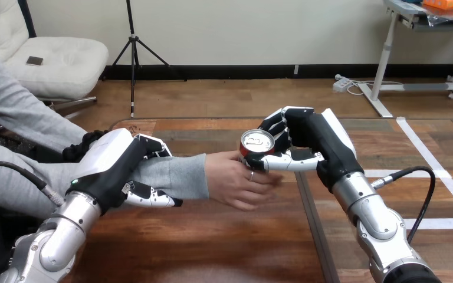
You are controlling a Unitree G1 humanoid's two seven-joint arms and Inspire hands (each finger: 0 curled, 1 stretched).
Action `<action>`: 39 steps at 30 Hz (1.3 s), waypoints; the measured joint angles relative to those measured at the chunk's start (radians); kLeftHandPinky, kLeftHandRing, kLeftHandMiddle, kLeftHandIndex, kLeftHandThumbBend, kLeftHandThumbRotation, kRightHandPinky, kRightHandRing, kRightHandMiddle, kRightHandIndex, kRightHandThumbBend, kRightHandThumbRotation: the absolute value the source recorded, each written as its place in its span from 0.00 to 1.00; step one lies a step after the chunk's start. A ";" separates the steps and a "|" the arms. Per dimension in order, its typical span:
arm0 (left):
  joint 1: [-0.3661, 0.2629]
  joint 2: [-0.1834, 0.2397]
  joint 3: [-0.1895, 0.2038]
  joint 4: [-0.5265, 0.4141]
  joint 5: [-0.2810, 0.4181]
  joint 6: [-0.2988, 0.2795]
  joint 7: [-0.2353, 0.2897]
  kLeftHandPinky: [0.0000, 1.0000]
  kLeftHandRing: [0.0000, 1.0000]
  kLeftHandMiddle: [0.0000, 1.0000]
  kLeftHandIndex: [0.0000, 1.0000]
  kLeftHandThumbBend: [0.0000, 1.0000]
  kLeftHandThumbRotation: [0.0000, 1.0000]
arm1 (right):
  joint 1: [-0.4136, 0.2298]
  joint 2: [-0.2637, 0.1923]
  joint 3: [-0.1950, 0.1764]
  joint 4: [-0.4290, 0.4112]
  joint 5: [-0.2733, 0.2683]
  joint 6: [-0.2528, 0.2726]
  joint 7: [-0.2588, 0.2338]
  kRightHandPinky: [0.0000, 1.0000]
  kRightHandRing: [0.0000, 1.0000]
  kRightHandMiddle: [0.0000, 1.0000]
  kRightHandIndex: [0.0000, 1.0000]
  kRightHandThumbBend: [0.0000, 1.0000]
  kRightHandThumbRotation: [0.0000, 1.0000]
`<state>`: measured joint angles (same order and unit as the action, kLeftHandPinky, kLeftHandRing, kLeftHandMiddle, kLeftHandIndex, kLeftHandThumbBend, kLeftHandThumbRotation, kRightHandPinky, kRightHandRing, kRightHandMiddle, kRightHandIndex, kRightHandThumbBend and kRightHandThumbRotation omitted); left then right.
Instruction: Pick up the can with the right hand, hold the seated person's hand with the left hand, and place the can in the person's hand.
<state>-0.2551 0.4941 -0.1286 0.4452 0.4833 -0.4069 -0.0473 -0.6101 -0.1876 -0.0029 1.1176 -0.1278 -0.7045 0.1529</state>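
A red can (257, 144) with a silver top stands upright in the middle of the view. My right hand (304, 141) is shut on it, fingers curled behind it and the thumb across its front. The person's hand (236, 180) reaches in from the left, back of the hand up, and touches the can's lower part. My left hand (118, 165) is shut on the person's forearm (171, 175) in its grey sleeve, fingers over the top and the thumb below it.
The wooden table (212, 236) stretches bare in front of both arms. A black cable (416, 188) loops off my right forearm at the right. The person's other arm (17, 112) shows at the far left.
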 measured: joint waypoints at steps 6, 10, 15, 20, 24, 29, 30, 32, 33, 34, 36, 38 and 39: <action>0.000 0.000 0.000 0.001 0.000 0.000 0.000 0.32 0.36 0.41 0.43 0.68 0.00 | 0.000 0.004 0.000 -0.011 0.002 0.000 0.006 0.33 0.36 0.42 0.45 0.69 0.00; 0.000 0.001 0.000 0.002 0.000 0.000 0.000 0.32 0.36 0.41 0.43 0.68 0.00 | 0.000 0.008 0.000 -0.019 0.005 0.000 0.013 0.33 0.36 0.42 0.45 0.69 0.00; 0.000 0.001 0.000 0.002 0.000 0.000 0.001 0.32 0.36 0.41 0.43 0.67 0.00 | 0.000 0.010 0.002 -0.029 0.007 0.000 0.022 0.33 0.36 0.42 0.45 0.69 0.00; 0.000 0.003 0.000 0.003 0.000 0.000 0.002 0.32 0.36 0.41 0.43 0.67 0.00 | 0.000 0.017 0.002 -0.042 0.012 0.001 0.034 0.34 0.37 0.42 0.45 0.68 0.00; 0.000 0.003 0.000 0.003 0.000 0.000 0.004 0.32 0.36 0.41 0.43 0.67 0.00 | 0.000 0.021 0.002 -0.052 0.013 0.002 0.040 0.34 0.37 0.42 0.45 0.68 0.00; 0.000 0.003 0.001 0.003 -0.002 0.000 0.005 0.32 0.36 0.41 0.43 0.67 0.00 | 0.000 0.026 0.001 -0.057 0.013 0.002 0.040 0.34 0.37 0.42 0.45 0.68 0.00; 0.000 0.003 0.001 0.003 -0.002 0.000 0.005 0.32 0.36 0.41 0.43 0.67 0.00 | 0.000 0.026 0.001 -0.057 0.013 0.002 0.040 0.34 0.36 0.42 0.45 0.68 0.00; 0.000 0.004 0.001 0.003 -0.002 0.000 0.006 0.32 0.36 0.41 0.43 0.67 0.00 | 0.000 0.026 0.001 -0.058 0.013 0.002 0.040 0.34 0.36 0.42 0.45 0.68 0.00; 0.000 0.004 0.001 0.004 -0.002 0.000 0.007 0.32 0.36 0.41 0.43 0.67 0.00 | 0.000 0.027 0.002 -0.058 0.013 0.002 0.040 0.33 0.36 0.42 0.45 0.68 0.00; 0.000 0.004 0.001 0.005 -0.002 0.000 0.007 0.32 0.36 0.41 0.43 0.67 0.00 | 0.000 0.026 0.002 -0.058 0.013 0.002 0.041 0.33 0.36 0.42 0.45 0.68 0.00; 0.000 0.004 0.001 0.006 -0.002 0.000 0.009 0.32 0.36 0.41 0.43 0.67 0.00 | 0.000 0.026 0.002 -0.058 0.013 0.002 0.042 0.33 0.36 0.42 0.45 0.68 0.00; 0.000 0.004 0.001 0.007 -0.002 0.000 0.013 0.32 0.36 0.41 0.43 0.67 0.00 | 0.000 0.026 0.001 -0.058 0.013 0.002 0.043 0.33 0.36 0.42 0.45 0.68 0.00; 0.000 0.004 0.001 0.008 -0.002 0.000 0.015 0.32 0.36 0.41 0.43 0.67 0.00 | 0.000 0.026 0.002 -0.058 0.013 0.002 0.044 0.33 0.36 0.42 0.45 0.68 0.00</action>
<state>-0.2551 0.4983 -0.1275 0.4530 0.4814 -0.4070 -0.0327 -0.6101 -0.1616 -0.0014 1.0595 -0.1144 -0.7023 0.1967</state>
